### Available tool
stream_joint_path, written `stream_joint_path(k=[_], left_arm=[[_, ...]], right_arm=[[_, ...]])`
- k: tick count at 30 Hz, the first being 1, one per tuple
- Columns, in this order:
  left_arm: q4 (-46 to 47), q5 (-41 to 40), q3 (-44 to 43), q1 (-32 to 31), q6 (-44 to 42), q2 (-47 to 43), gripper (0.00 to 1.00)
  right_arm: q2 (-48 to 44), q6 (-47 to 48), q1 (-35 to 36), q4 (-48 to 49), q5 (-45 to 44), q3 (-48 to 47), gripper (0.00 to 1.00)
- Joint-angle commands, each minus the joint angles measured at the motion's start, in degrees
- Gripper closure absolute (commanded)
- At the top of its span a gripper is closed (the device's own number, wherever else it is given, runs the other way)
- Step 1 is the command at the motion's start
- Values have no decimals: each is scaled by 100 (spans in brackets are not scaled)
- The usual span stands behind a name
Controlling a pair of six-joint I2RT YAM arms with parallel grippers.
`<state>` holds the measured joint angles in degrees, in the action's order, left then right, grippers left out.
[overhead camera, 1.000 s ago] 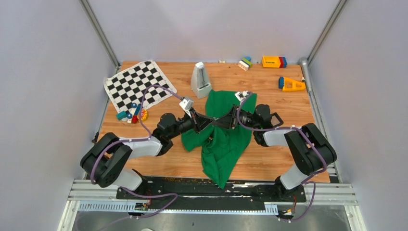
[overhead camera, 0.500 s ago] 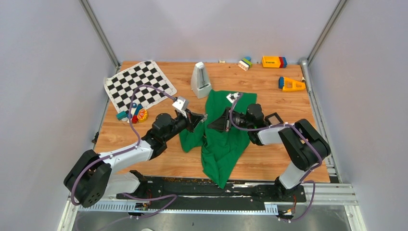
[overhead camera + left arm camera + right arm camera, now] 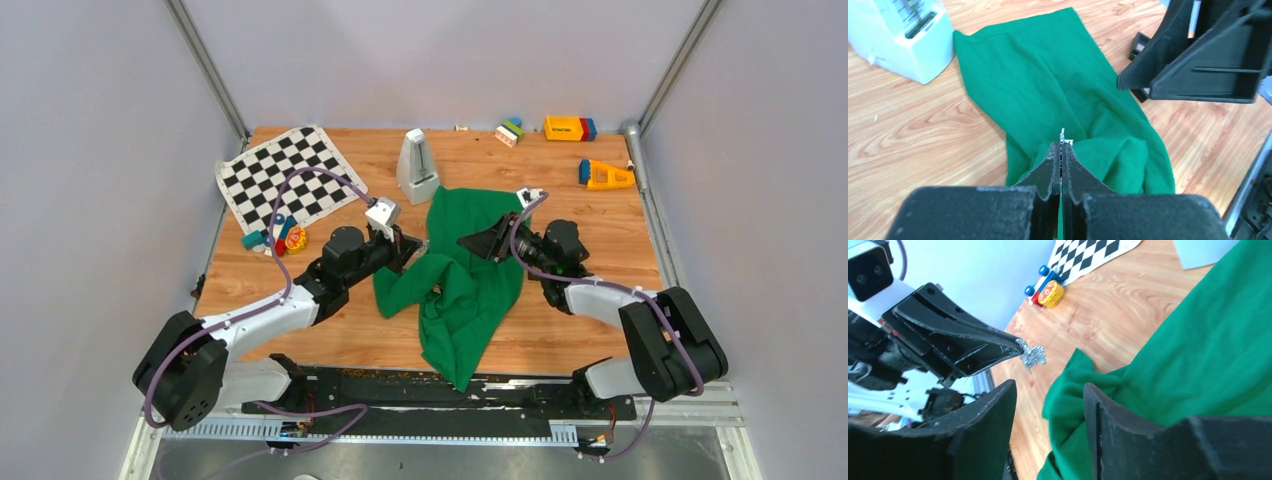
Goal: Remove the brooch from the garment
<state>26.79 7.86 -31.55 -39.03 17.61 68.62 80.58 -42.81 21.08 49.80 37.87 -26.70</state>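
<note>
The left end effector [image 3: 1062, 147] is clamped on a small, silvery, glittering brooch [image 3: 1031, 356], held just off the crumpled bright green fabric garment [image 3: 460, 290] on the wooden counter [image 3: 570, 335]; the right end effector [image 3: 1049, 387] gapes apart nearby.

A chequered mat [image 3: 285, 175], white metronome [image 3: 416, 165] and yellow block [image 3: 569, 128] rest on the table [image 3: 560, 340].

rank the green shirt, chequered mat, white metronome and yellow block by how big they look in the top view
Largest to smallest:
1. green shirt
2. chequered mat
3. white metronome
4. yellow block
The mat lies farther back, so shirt over mat is less sure.
</note>
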Motion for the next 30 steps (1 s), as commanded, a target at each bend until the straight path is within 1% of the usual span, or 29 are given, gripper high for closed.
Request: stream_joint_path(k=[1, 3, 8, 11, 13, 14, 16, 18, 19, 21, 23, 24, 25, 26, 27, 30], left_arm=[[-170, -530, -160, -4, 151, 14, 100], [-119, -623, -131, 15, 333, -21, 100], [215, -131, -22, 202, 769, -64, 100], [270, 78, 11, 275, 849, -117, 100], [470, 312, 98, 282, 808, -195, 100], [712, 422, 141, 288, 780, -228, 100], [1046, 834, 214, 290, 806, -359, 100], [1338, 1265, 230, 301, 896, -519, 100], [1472, 1529, 198, 328, 952, -631, 100], [1692, 1874, 159, 363, 1260, -844, 100], [1706, 1865, 147, 375, 1605, -1139, 100], [1606, 1774, 87, 377, 1795, -1232, 100], [1067, 1529, 21, 382, 1876, -1436, 100], [745, 1236, -113, 385, 2069, -1539, 100], [489, 1157, -123, 386, 2202, -1706, 100], [940, 1108, 123, 382, 3258, -1862, 100]], right_arm=[[-102, 309, 26, -456, -677, -32, 37], [-18, 355, 33, -357, -377, -99, 25], [-85, 486, 111, -464, -292, -205, 13], [-408, 940, 396, -988, -715, -331, 7], [-696, 1291, 655, -1417, -1164, -439, 3], [-828, 1455, 782, -1583, -1392, -483, 0], [-1063, 1563, 914, -1707, -1733, -475, 0], [-1250, 1395, 920, -1635, -1916, -386, 0], [-1330, 1318, 908, -1564, -1947, -317, 0], [-1427, 1310, 906, -1088, -1773, -110, 0], [-1538, 1257, 915, -543, -1636, 131, 0], [-1617, 1281, 916, -418, -1513, 182, 0], [-1687, 1322, 920, -359, -1382, 198, 0], [-1756, 1396, 933, -331, -1239, 206, 0], [-1848, 1517, 970, -307, -1062, 219, 0], [-2128, 2113, 1150, -504, -593, 184, 0]])
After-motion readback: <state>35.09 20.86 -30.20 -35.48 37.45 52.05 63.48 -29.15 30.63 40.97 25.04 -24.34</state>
